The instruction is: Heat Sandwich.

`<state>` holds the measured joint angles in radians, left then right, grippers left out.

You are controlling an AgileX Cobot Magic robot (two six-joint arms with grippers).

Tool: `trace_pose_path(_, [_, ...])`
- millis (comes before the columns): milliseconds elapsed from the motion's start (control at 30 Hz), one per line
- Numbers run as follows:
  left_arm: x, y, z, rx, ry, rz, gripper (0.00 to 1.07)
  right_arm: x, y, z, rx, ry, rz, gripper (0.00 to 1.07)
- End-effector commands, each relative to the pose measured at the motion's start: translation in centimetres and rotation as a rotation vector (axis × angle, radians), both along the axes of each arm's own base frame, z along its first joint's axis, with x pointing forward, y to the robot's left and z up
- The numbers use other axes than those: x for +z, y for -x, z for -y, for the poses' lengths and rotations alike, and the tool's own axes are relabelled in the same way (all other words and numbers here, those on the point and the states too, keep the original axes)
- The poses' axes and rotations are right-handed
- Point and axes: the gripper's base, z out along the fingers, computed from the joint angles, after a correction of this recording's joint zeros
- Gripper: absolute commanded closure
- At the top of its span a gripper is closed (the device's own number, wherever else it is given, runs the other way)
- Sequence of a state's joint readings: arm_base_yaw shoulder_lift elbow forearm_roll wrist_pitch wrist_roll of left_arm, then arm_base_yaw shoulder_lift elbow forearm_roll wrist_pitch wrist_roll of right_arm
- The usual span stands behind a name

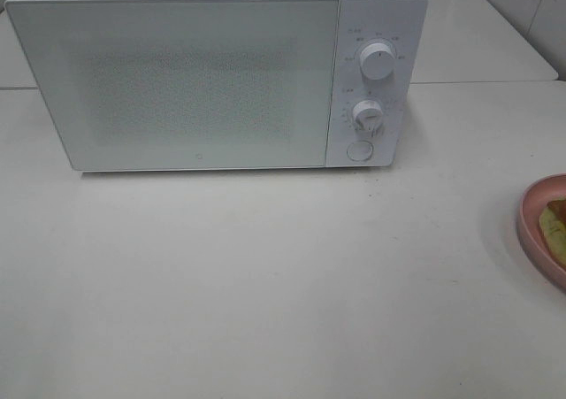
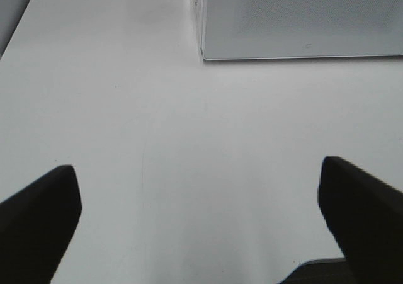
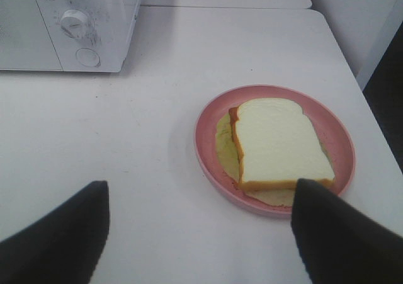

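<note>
At the right edge of the table [image 1: 265, 275], w/ only a sliver showing in the high view, sits the pink plate [image 1: 531, 231] carrying the sandwich [image 3: 280, 142]. The right wrist view shows it properly: a pale slice w/ orange-brown crust lying flat on a yellow-green layer, inside the plate rim. The microwave [image 1: 195, 80] stands at the back, door shut, two knobs and a round button [image 1: 360, 150] on its right panel.

Right gripper [image 3: 198, 233] is spread wide, nothing between the fingers, hanging near the plate on the robot's side, one finger overlapping the rim in that view. Left gripper [image 2: 198, 224] is also spread wide and empty over bare table, in front of the microwave's left front corner.

Risks, as I judge them:
- Door is shut, so going for the sandwich first leaves it held w/ nowhere to go; opening should prob come first.
- Button push or door pull could shove the microwave back if force is off-axis.
- Sandwich is flat and soft; fingers closing from above may squash it, split bread from filling, or drag the plate.
- Plate sits close to the table edge, so a sideways nudge could tip it off.
- Plate is mostly outside the high view, so aim there relies on the wrist cam.
</note>
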<state>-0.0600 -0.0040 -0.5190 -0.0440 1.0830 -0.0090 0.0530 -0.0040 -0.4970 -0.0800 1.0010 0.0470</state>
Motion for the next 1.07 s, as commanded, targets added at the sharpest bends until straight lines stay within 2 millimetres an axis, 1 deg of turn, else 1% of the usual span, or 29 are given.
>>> trace_pose_path(33, [0.03, 0.3, -0.03, 0.008, 0.007, 0.034, 0.09, 0.01, 0.4, 0.01, -0.003, 0.001, 0.033, 0.31])
trace_pose_path(1067, [0.03, 0.3, -0.03, 0.008, 0.007, 0.034, 0.09, 0.01, 0.4, 0.01, -0.003, 0.002, 0.033, 0.31])
